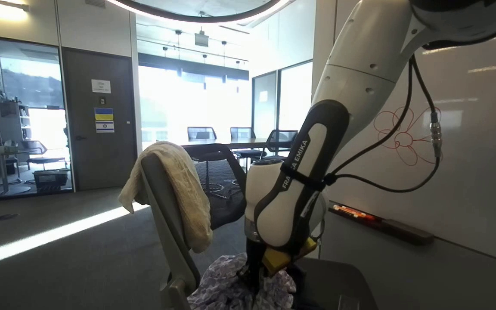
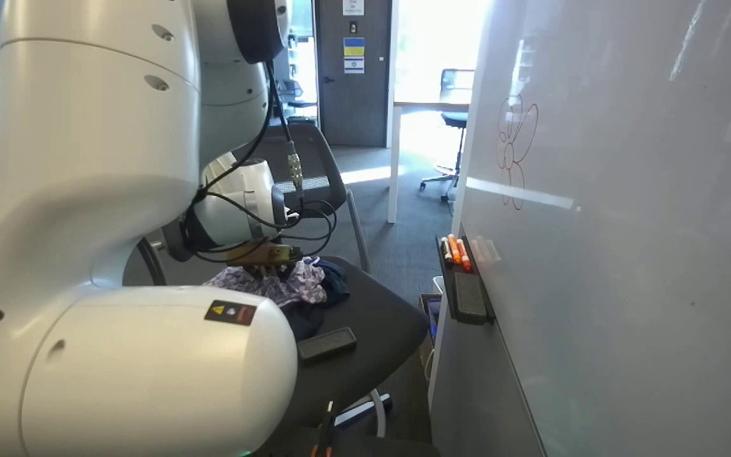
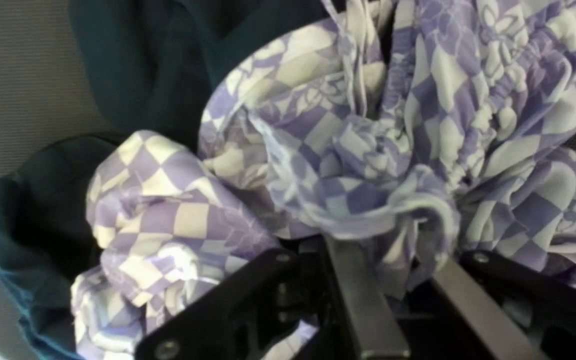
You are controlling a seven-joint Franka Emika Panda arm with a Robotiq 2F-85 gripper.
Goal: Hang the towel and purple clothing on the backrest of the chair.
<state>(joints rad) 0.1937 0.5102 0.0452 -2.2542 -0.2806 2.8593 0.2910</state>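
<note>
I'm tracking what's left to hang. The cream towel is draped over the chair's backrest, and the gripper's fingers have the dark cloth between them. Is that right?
No, not the dark cloth: the wrist view shows purple checkered clothing between the fingers of the gripper; the dark cloth shows past its edge. The cream towel is indeed draped over the chair's backrest.

A dark grey chair seat [image 2: 384, 324] is serving as your table, and the purple clothing [image 3: 378, 150], checked with white, is lying crumpled on it in a heap toward the back. Beside that heap you are finding dark blue cloth [image 3: 148, 75], which is resting in folds on the seat and running partly beneath the purple clothing. In an exterior view you are seeing a dark oblong block [image 2: 327, 344], which is lying flat farther forward, just beside the dark blue cloth.
</note>
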